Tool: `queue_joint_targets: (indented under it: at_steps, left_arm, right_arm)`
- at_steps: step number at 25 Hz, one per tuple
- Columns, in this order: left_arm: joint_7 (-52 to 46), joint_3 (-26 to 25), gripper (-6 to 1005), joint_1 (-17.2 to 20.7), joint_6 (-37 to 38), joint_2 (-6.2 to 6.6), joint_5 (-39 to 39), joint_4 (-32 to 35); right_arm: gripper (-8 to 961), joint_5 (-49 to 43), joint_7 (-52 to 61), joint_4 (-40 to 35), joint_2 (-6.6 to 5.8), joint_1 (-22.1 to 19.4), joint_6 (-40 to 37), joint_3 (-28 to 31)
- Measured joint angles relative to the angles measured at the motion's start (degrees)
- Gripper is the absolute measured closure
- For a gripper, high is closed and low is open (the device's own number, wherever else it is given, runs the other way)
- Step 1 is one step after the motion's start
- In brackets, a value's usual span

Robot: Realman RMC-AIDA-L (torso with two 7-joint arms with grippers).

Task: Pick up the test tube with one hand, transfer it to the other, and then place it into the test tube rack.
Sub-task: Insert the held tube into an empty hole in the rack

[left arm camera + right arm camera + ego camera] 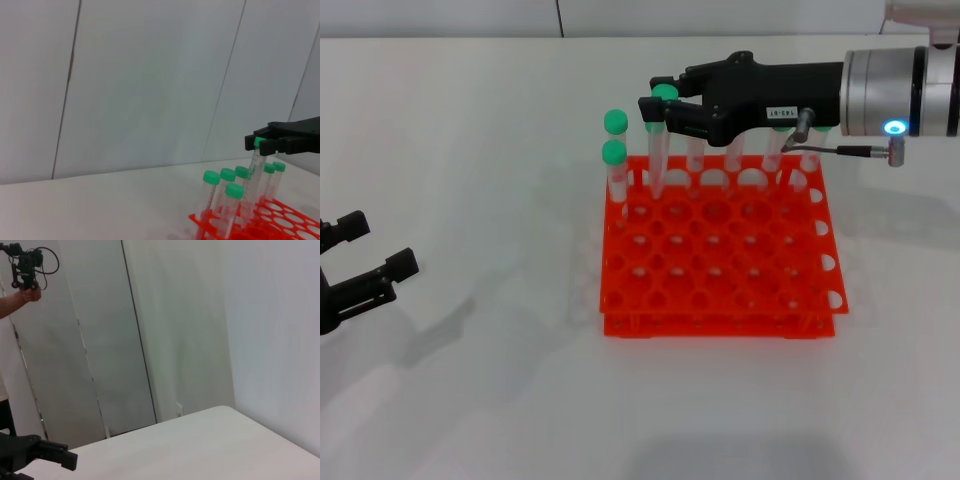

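My right gripper (658, 100), black with a white label, is over the back row of the orange-red test tube rack (720, 262). It is shut on the green cap of a clear test tube (657, 160), which stands nearly upright with its lower end at the second row from the back. The left wrist view shows the same grip (259, 143), the tube (251, 185) and the rack (285, 220). My left gripper (372, 248), black and unlabelled, is open and empty at the table's left edge, far from the rack.
Several other green-capped tubes stand in the rack's back row and left column, two at its back left corner (614, 150). The right wrist view shows my left gripper (40, 454) and a person's hand with a device (25, 270) by the wall.
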Motion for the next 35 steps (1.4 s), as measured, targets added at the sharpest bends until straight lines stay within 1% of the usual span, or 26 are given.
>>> queue_joint_targets:
  at_steps: [13, 20, 25, 35]
  left_arm:
    - [0.0, 0.0, 120, -0.9, -0.1, 0.0, -0.1, -0.7]
    - [0.0, 0.0, 120, -1.0, -0.1, 0.0, -0.1, -0.7]
    - [0.0, 0.0, 120, -1.0, -0.1, 0.0, -0.1, -1.3]
    - [0.4, 0.0, 121, -1.2, -0.1, 0.0, -0.1, -2.0]
  right_arm:
    - [578, 0.0, -1.5, 0.1, 0.06, -0.4, 0.9, -0.3]
    - [572, 2.5, -2.3, 0.2, 0.06, -0.4, 1.7, -3.0]
    - [569, 3.4, -2.7, 0.4, 0.06, -0.5, 2.3, -3.9]
    - [561, 3.8, -2.8, 0.3, 0.05, -0.5, 3.8, -6.2]
